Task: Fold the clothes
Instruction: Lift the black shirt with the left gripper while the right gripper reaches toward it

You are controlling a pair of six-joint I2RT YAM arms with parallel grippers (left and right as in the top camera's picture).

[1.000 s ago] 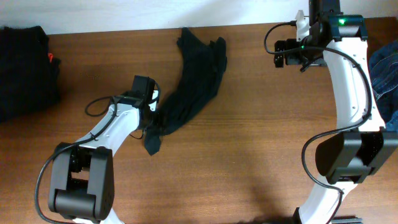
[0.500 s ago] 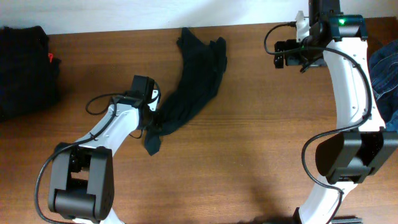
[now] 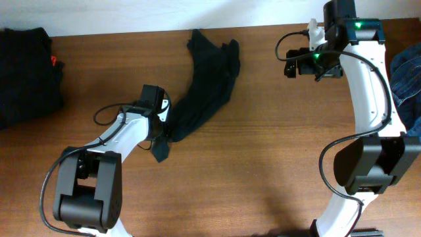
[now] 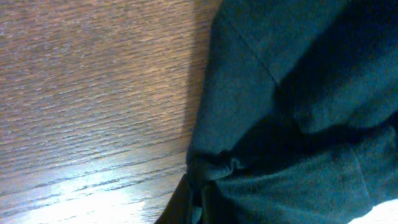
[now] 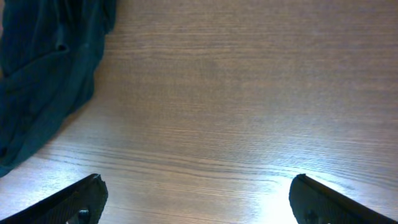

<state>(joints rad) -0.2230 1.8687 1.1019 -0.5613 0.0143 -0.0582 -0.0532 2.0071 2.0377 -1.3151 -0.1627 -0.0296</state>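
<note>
while the dark shirt (image 3: 207, 85) lay bunched in a crooked strip across the far middle of the table (image 3: 263, 151), the left gripper (image 4: 194, 202) pinched a thin fold at its near end; the right gripper (image 5: 199, 199) hung spread over bare wood. such a small bite could slip when pulled.

1. We find a garment (image 3: 207, 85) lying on the worktop (image 3: 263, 164) as a long strip. It runs from the far edge near the middle down toward the near left.
2. We see the left hand (image 3: 160, 131) at the strip's near end, on its left side, touching the cloth.
3. We note a pile of clothes (image 3: 26, 76) in the far-left corner, well apart from the strip.
4. We place the right hand (image 3: 293, 66) over bare worktop at the far right, to the right of the strip's far end.
5. We spot a denim garment (image 3: 408, 79) at the right edge, beyond the right arm.
</note>
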